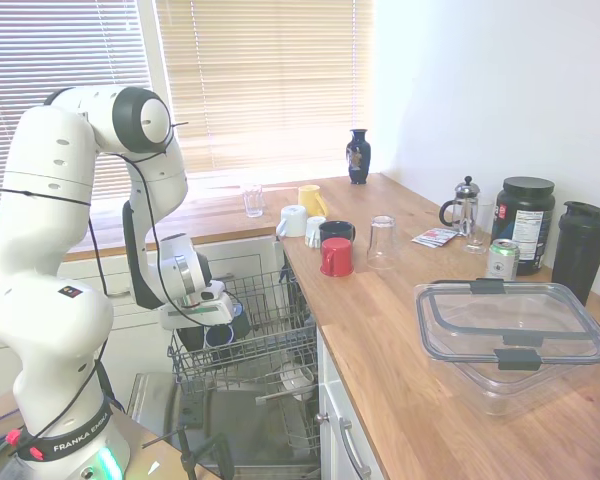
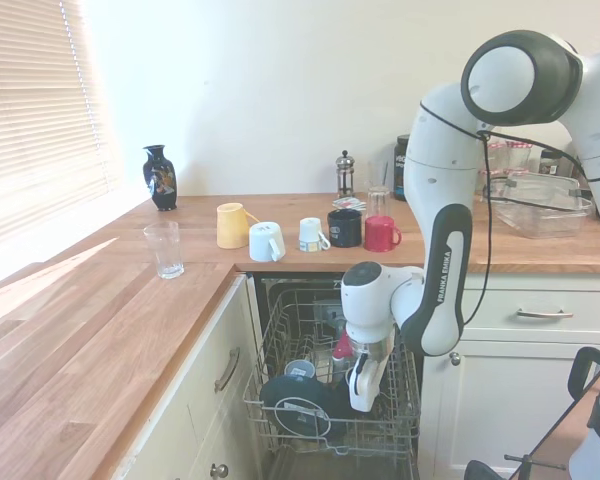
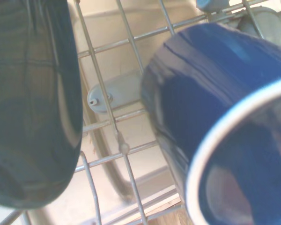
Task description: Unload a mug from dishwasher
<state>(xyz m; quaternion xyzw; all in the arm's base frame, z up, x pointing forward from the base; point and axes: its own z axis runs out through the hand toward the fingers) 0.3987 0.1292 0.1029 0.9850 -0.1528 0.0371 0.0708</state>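
The dishwasher stands open under the counter with its grey wire rack (image 1: 276, 300) (image 2: 280, 335) pulled out. My gripper (image 1: 208, 332) (image 2: 363, 392) is lowered into the rack's front part. Right beside it lies the mug (image 3: 196, 108) (image 1: 223, 338), dark navy with a pale rim, tilted on the wires and filling much of the wrist view. It is not gripped. A dark round dish (image 2: 298, 405) (image 3: 28, 103) stands next to the gripper. The second exterior view hides the mug behind the gripper.
On the counter above stand a red mug (image 1: 336, 257) (image 2: 381, 234), a near-black mug (image 1: 336, 231), white mugs (image 2: 265, 241), a yellow mug (image 1: 311, 199) and a glass (image 1: 382, 240). A clear lidded box (image 1: 510, 335) sits nearer. A small grey-blue cup (image 2: 300, 369) is in the rack.
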